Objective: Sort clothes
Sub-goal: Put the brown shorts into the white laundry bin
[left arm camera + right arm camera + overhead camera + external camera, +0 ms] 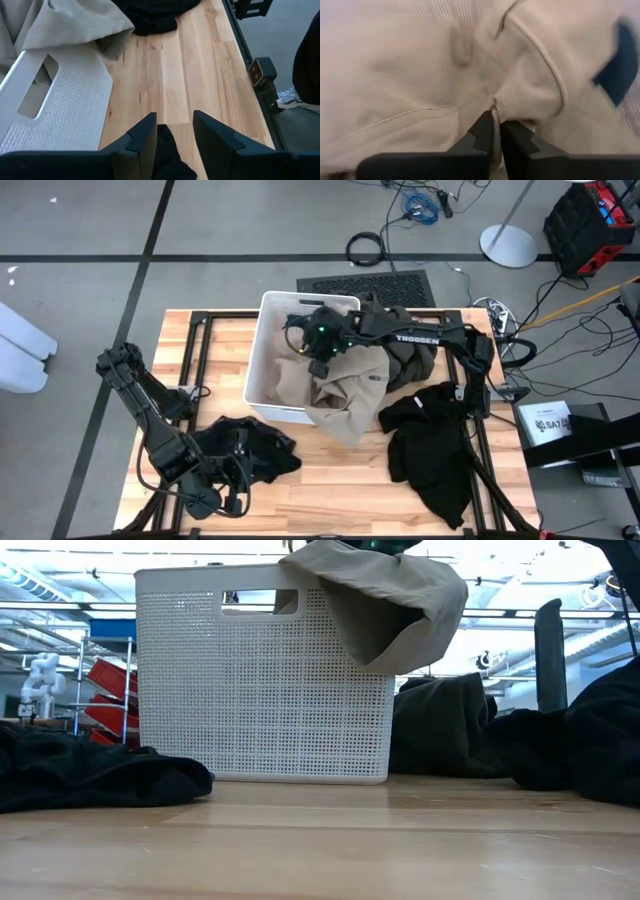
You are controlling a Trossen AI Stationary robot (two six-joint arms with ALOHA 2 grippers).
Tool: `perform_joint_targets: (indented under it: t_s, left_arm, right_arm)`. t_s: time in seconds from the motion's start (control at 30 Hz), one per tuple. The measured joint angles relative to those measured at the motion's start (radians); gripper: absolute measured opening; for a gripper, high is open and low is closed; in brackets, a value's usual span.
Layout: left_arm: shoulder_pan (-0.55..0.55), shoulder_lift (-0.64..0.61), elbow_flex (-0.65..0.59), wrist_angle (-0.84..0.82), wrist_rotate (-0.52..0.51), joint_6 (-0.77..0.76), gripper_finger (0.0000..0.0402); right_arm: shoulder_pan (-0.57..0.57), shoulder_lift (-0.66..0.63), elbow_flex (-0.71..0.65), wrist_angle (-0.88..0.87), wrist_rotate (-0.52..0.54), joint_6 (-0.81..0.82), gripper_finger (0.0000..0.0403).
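Note:
A tan garment [345, 395] lies half inside the white bin [262, 330]. It is draped over the bin's rim [400, 600], and its lower end hangs above the table. My right gripper [496, 131] is above the bin, shut on this garment. An olive-brown garment [408, 355] lies behind it, touching the bin's right side. One black garment [430, 445] lies at the right and another [255, 448] at the left. My left gripper [174, 131] stands open over the table's near left. Black cloth [167, 155] shows low between its fingers; I cannot tell whether they touch it. My right gripper pinches a raised fold of the tan garment [496, 102] between its two fingertips. The fingers slant down at it from the table's right side. The cloth around the fold lies slack in the bin, and the garment's lower end [340, 428] spills over the rim and hangs above the table.
A blue patch [620, 65] shows beside the tan cloth. Bare wood [330, 480] lies between the two black garments, along the near edge. The table's black metal frame [260, 72] runs along its edges.

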Motion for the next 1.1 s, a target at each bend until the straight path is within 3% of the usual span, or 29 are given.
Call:
perform_joint_targets:
  t_s: [0.13,0.27,0.47,0.63,0.8,0.9,0.97,1.1]
  left_arm:
    - [0.0,0.0,0.0,-0.001,0.002,0.017,0.0136]
    - [0.001,0.0,0.0,-0.002,0.024,0.063,0.0136]
    - [0.001,0.0,0.0,-0.002,0.028,0.119,0.0136]
    - [0.016,-0.001,0.0,-0.001,0.031,0.168,0.0136]
    - [0.058,-0.001,0.0,0.0,0.06,0.2,0.0136]
    - [0.089,-0.001,0.0,0.001,0.084,0.199,0.0136]
    - [0.105,-0.001,0.0,0.001,0.09,0.199,0.0136]
    - [0.132,-0.001,0.0,0.002,0.119,0.191,0.0136]
  right_arm:
    - [0.0,-0.029,0.028,0.102,-0.004,0.011,0.0069]
    - [-0.001,-0.032,0.133,0.055,0.0,0.048,0.0118]
    - [-0.001,-0.032,0.383,-0.215,0.028,0.154,0.0172]
    - [0.01,-0.038,0.609,-0.539,0.086,0.345,0.0175]
    - [0.053,-0.125,0.548,-0.759,0.074,0.51,0.017]
    - [0.107,-0.145,0.54,-0.933,0.128,0.573,0.017]
    - [0.164,-0.155,0.513,-0.907,0.207,0.592,0.017]
    - [0.265,-0.178,0.479,-0.916,0.262,0.674,0.017]
